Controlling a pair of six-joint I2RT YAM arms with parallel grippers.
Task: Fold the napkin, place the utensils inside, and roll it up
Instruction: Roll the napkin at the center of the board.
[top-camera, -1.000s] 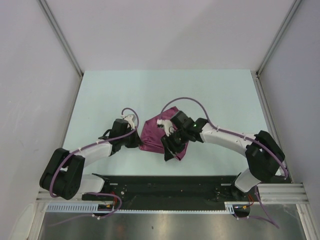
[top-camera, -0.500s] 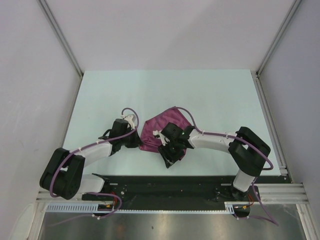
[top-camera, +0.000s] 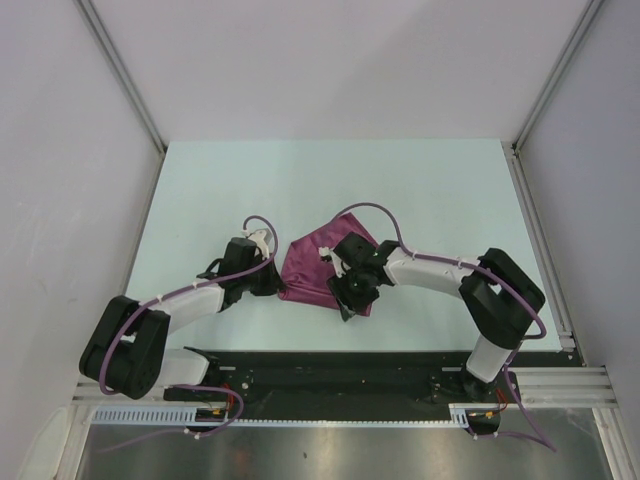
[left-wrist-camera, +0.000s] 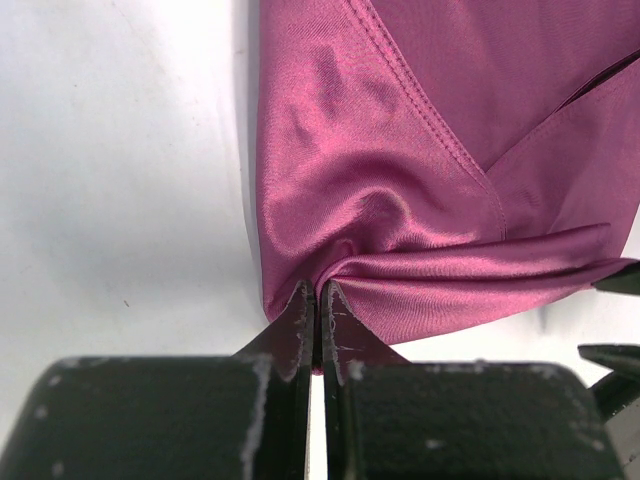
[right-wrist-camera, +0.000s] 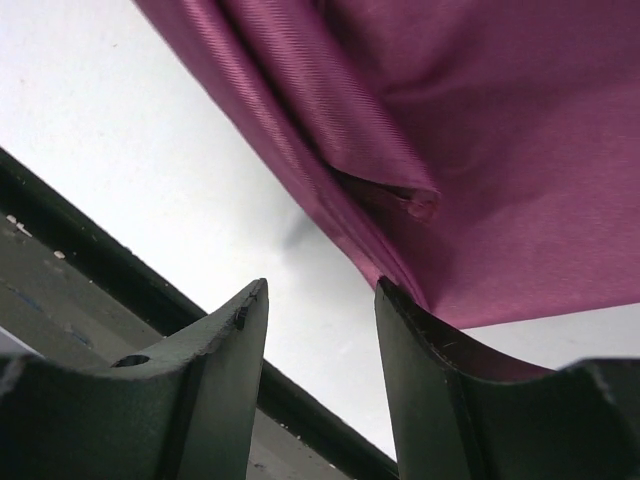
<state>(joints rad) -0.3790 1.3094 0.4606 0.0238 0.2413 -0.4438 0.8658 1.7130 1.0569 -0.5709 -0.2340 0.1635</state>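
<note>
Napkin (top-camera: 305, 265) lies creased, its right part hidden under the right gripper (right-wrist-camera: 320, 290), whose fingers stand parted. Left gripper (left-wrist-camera: 314, 305) pinches its corner.

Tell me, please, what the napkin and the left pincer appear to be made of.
The napkin looks like thin woven satin-type cloth: glossy sheen, fine weave, stitched hem, soft creases. The left pincer seems to be hard black plastic, matte, with pale scuffs along its edges.

Pale mint desk (top-camera: 420, 190), matte surface. White panel walls (top-camera: 330, 60) close it in on three sides, with slanting aluminium posts (top-camera: 120, 75) at the far corners. Black base plate (top-camera: 340, 372) runs along the near edge, brushed steel sheet (top-camera: 330, 450) beyond it.
</note>
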